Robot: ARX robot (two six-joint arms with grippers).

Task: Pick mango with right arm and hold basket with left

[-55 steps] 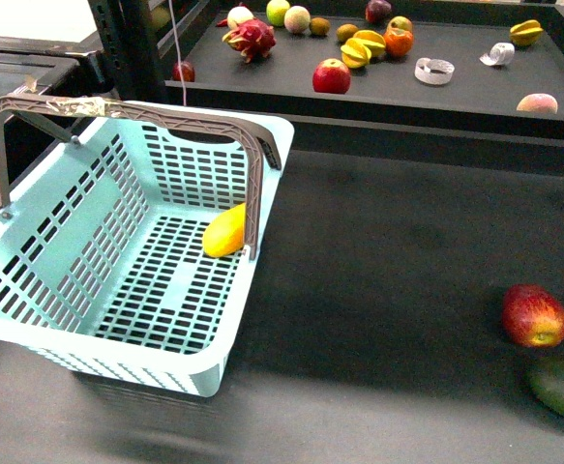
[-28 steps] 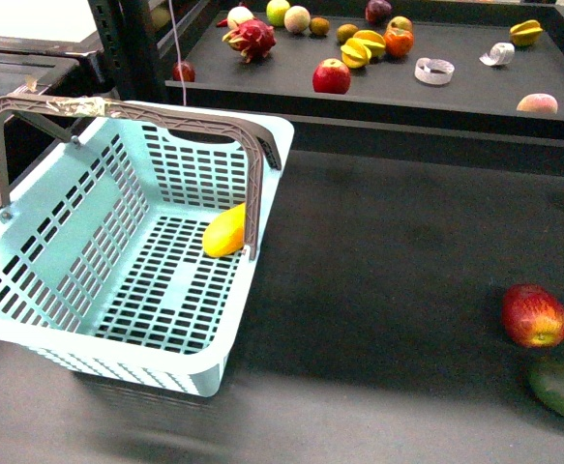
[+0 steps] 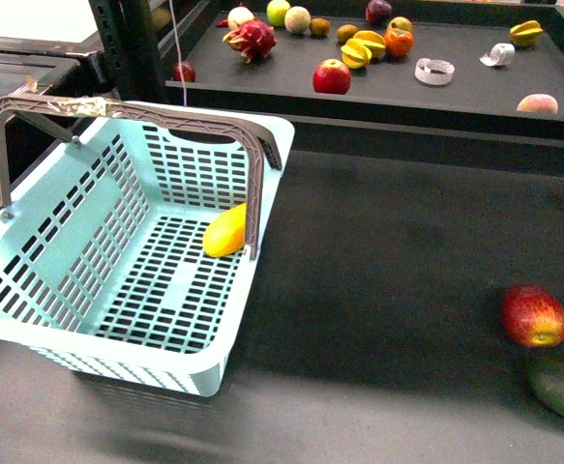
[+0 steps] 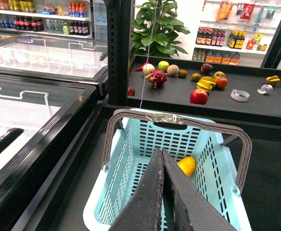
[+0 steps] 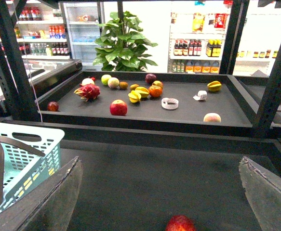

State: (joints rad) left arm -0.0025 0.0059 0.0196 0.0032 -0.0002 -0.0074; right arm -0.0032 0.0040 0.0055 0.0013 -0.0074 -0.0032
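Note:
The yellow-orange mango (image 3: 224, 232) lies on the floor of the pale turquoise basket (image 3: 64, 242), against its right wall behind the raised grey-brown handle (image 3: 253, 184). The left wrist view shows the mango (image 4: 187, 165) inside the basket (image 4: 126, 159), with my left gripper (image 4: 162, 154) shut and empty, held level, high and short of the basket. My right gripper (image 5: 162, 166) is open and empty over the dark table, with the red apple (image 5: 180, 224) well below and ahead of it and the basket's corner (image 5: 39, 144) off to one side. Neither arm shows in the front view.
A red-yellow apple (image 3: 534, 316) and a dark green fruit (image 3: 562, 387) lie on the table at the right. A raised black shelf (image 3: 475, 82) behind holds several fruits and tape rolls. A glass freezer (image 4: 29, 91) stands left of the basket.

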